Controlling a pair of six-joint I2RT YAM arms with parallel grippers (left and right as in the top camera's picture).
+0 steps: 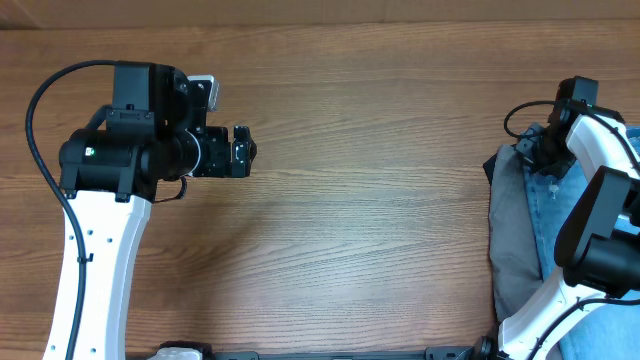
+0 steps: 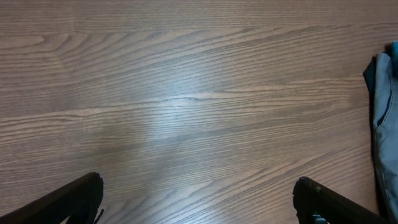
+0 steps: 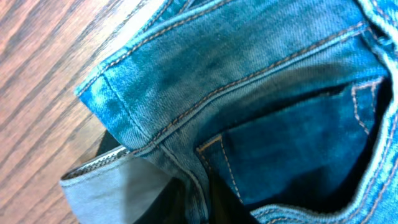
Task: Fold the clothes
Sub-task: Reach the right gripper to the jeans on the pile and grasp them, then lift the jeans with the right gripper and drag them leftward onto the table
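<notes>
The clothes lie in a heap at the table's right edge. Light blue denim jeans (image 1: 562,215) rest on grey trousers (image 1: 512,235), with a dark garment's edge (image 1: 496,160) at the heap's left. My right gripper (image 1: 545,150) is down on the top of the heap. In the right wrist view its dark fingers (image 3: 202,204) pinch a seamed fold of the jeans (image 3: 205,68) beside a stitched pocket, with grey cloth (image 3: 118,186) beneath. My left gripper (image 1: 243,150) is open and empty over bare wood at the left (image 2: 198,186).
The wooden table (image 1: 360,230) spans the view. The grey trousers' edge (image 2: 387,124) shows at the right of the left wrist view. The right arm's white links (image 1: 600,140) overhang the heap.
</notes>
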